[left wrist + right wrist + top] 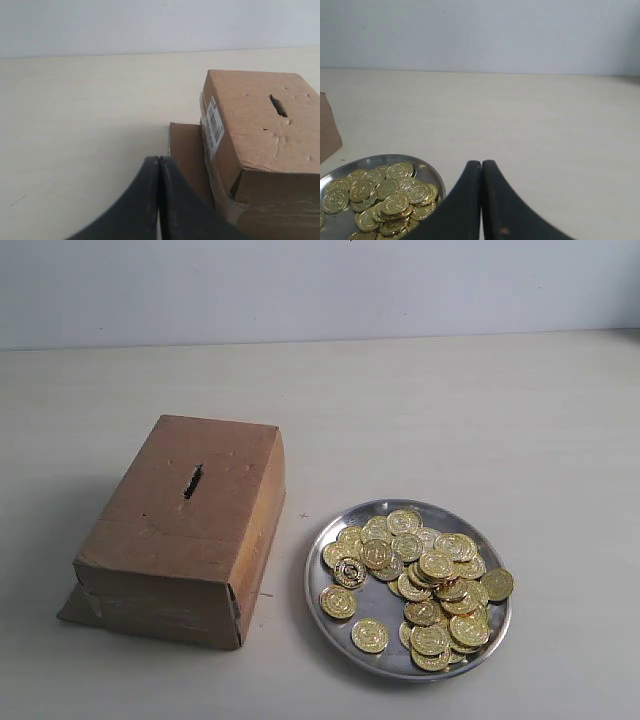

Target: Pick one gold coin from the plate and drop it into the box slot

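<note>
The brown cardboard box (185,525) stands left of centre in the exterior view, with the dark slot (193,481) on its top face. To its right lies the round silver plate (330,615), heaped with several gold coins (425,575). No gripper shows in the exterior view. In the left wrist view my left gripper (159,161) is shut and empty, beside the box (260,130) whose slot (278,105) faces up. In the right wrist view my right gripper (481,164) is shut and empty, beside the plate (431,172) and its coins (385,197).
A loose cardboard flap (186,155) lies flat on the pale table (450,420) under the box's near end. A white label (214,125) is stuck on the box's side. A plain wall (320,285) closes the far edge of the table.
</note>
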Motion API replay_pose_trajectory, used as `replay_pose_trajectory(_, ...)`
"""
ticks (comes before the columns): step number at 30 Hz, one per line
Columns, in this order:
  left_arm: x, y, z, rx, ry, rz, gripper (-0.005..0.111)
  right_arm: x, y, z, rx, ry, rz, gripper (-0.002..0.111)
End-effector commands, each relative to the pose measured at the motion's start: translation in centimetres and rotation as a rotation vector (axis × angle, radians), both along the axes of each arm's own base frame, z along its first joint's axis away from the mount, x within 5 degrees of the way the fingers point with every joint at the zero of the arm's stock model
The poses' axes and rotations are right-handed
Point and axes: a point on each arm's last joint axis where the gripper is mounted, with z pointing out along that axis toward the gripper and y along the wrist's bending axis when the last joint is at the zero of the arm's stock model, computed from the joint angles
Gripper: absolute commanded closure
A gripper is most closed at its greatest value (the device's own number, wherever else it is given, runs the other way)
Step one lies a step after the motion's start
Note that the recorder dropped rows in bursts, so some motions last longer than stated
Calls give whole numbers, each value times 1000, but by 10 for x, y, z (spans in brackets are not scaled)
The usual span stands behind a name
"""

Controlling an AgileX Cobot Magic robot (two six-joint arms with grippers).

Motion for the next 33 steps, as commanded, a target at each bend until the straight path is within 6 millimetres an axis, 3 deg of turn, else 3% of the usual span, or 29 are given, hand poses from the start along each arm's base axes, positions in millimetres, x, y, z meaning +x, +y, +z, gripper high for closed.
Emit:
replay_pose_trajectory(1, 0, 0, 0, -7, -10, 2, 107, 0, 0, 0, -4, -12, -5, 108)
replay_pose_trajectory(22, 0, 0, 0, 18, -19, -5, 107, 0, -1, 0, -17, -13, -5, 108)
replay_pose_trajectory(25, 1, -1, 5, -48, -59, 2, 107, 2, -1, 7, -26, -93, -10, 108)
replay_pose_trajectory(27, 1, -3, 10, -191, -83, 6, 107, 2, -1, 20, 143, -228, -27, 108)
replay_pose_trajectory(28, 2, -2, 15, -196, -142, 17, 107, 2, -1, 26, 341, -282, -43, 108)
replay_pose_trajectory(30, 3, 1, 25, -315, -226, 52, 107, 2, -3, 34, 430, -358, -57, 108)
replay_pose_trajectory(31, 3, 1, 26, -432, -215, 65, 107, 1, -5, 36, 508, -379, -67, 108)
replay_pose_trajectory(33, 3, -2, 22, -503, -147, 57, 107, 1, -6, 36, 645, -375, -80, 108)
